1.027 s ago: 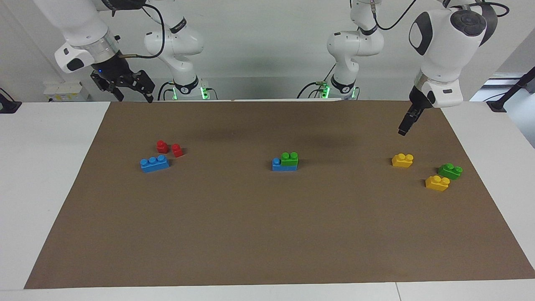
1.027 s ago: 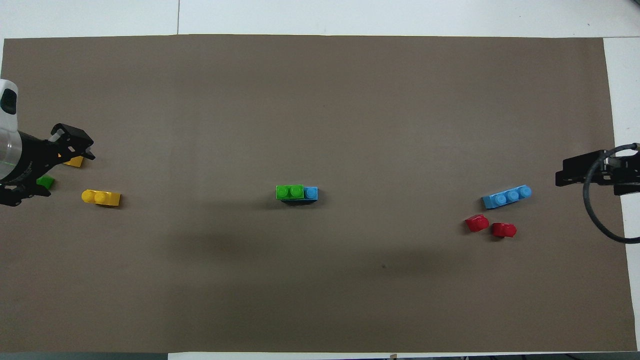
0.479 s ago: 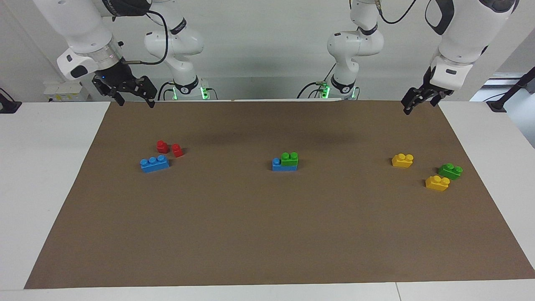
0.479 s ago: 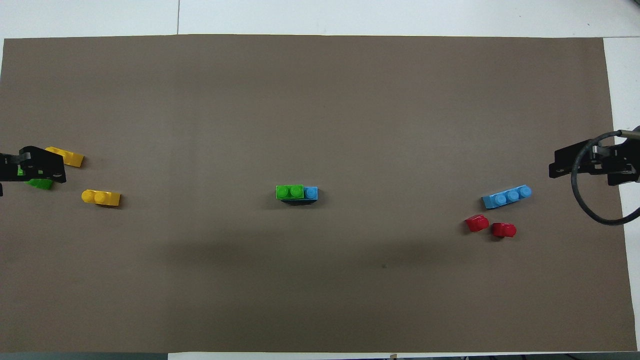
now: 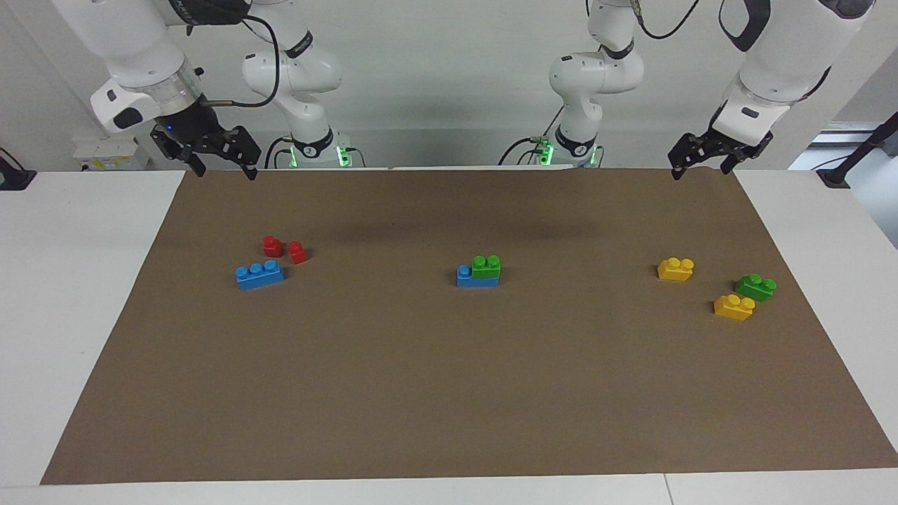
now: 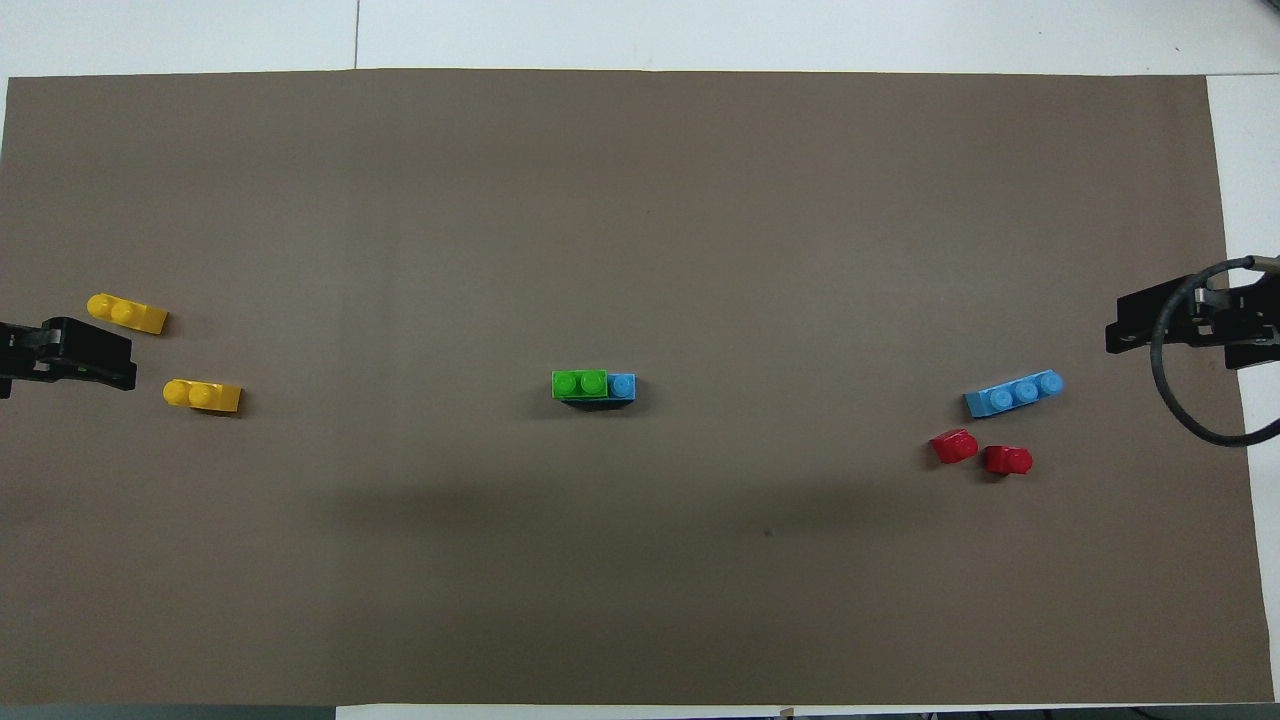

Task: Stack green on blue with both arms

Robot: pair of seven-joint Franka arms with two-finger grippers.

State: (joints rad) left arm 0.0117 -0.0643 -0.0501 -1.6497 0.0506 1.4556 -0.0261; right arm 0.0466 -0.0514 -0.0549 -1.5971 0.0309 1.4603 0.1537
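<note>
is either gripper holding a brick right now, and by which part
Nothing is held. The left gripper and the right gripper both hang open and empty above opposite ends of the mat; every brick rests on it.

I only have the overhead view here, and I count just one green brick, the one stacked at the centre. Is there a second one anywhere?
Observer: Yes. The facing view shows a loose green brick lying on the mat beside a yellow brick. From overhead the left gripper covers it.
Operator: Is that gripper touching it?
Observer: No, it hangs well above the mat, open and empty.
Operator: And the right gripper?
Observer: The right gripper is also raised, open and empty, clear of the lone blue brick.
</note>
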